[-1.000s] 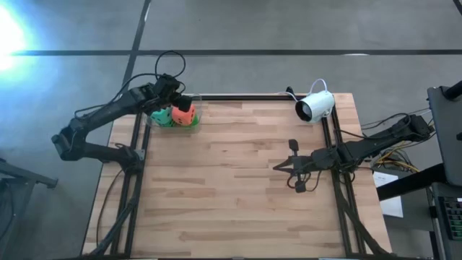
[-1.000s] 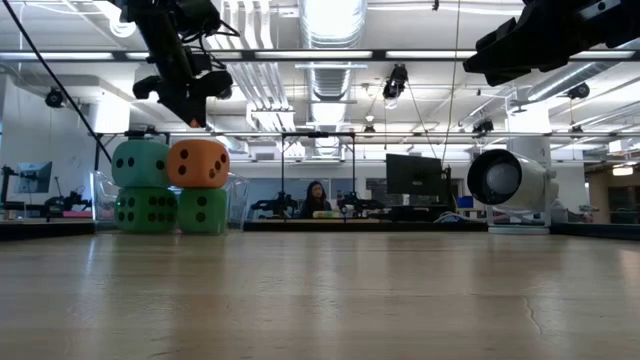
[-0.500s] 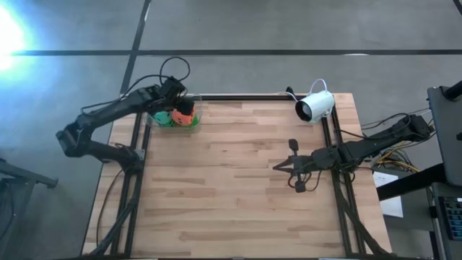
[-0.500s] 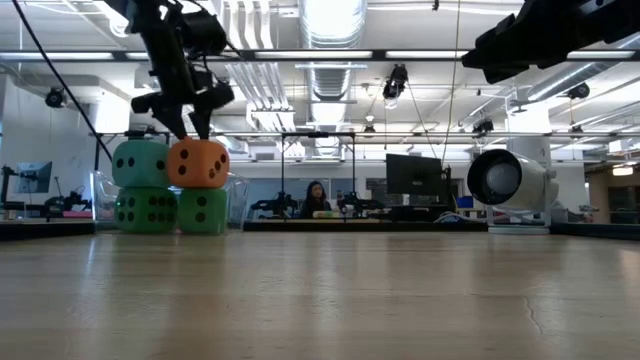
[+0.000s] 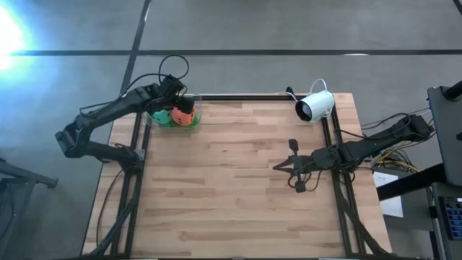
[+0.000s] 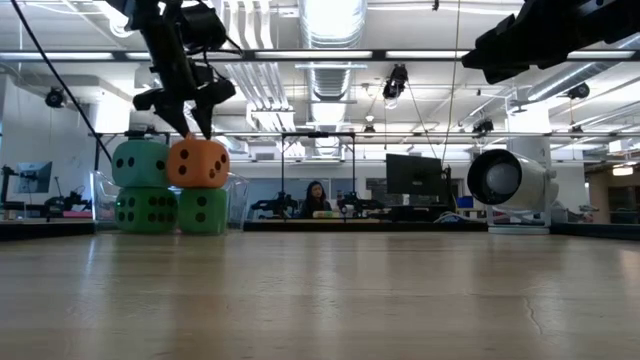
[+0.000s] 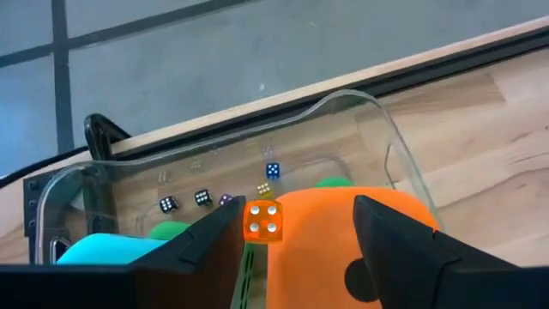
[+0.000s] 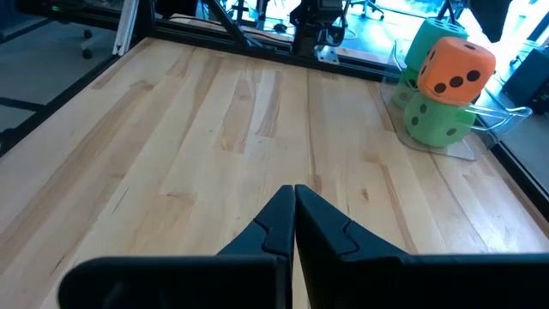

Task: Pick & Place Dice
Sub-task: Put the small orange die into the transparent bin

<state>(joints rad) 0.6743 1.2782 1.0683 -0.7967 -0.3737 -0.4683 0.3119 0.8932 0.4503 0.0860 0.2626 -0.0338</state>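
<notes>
orange-red die (image 6: 198, 163) beside teal die (image 6: 140, 164), both stacked on two green dice (image 6: 172, 210) in a clear tray (image 7: 364, 116) at the tabletop's (image 5: 238, 180) far left corner, left gripper (image 6: 183, 107) parted just above, right gripper (image 8: 294, 225) pinched shut, empty, near the right edge.

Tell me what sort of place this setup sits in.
Most likely an open-plan robotics lab or workshop. Beyond the wooden table the low view shows an exposed ceiling duct with strip lights, a person seated at a far bench, and a dark monitor on the desks.
</notes>
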